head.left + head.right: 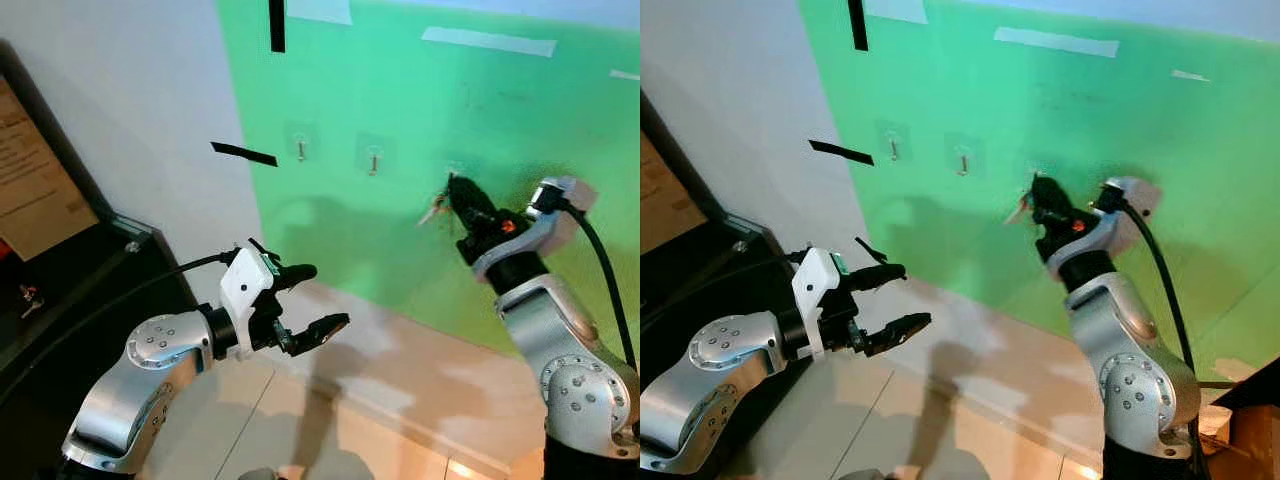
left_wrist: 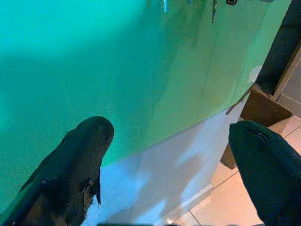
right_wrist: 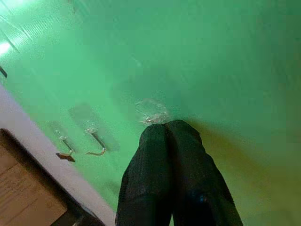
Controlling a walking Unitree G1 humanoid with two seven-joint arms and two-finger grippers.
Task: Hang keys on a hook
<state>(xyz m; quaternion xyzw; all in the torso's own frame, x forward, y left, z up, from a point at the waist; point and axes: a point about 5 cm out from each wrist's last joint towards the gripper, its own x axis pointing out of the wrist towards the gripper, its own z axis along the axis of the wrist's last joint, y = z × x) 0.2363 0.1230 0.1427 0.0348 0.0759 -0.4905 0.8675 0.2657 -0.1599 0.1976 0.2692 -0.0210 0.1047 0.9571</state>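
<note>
Right end effector (image 1: 455,190) pressing closed on keys (image 1: 434,211) at a clear hook (image 3: 151,113) on the green wall (image 1: 520,120), left end effector (image 1: 312,298) hovering open, gripping nothing

My left gripper (image 2: 171,136) has its two black fingers (image 2: 70,174) spread wide apart with nothing between them. Beyond the tips I see the green wall (image 2: 94,56), a pale baseboard band (image 2: 155,174), tiled floor (image 2: 225,202) and dark furniture (image 2: 277,70).
</note>
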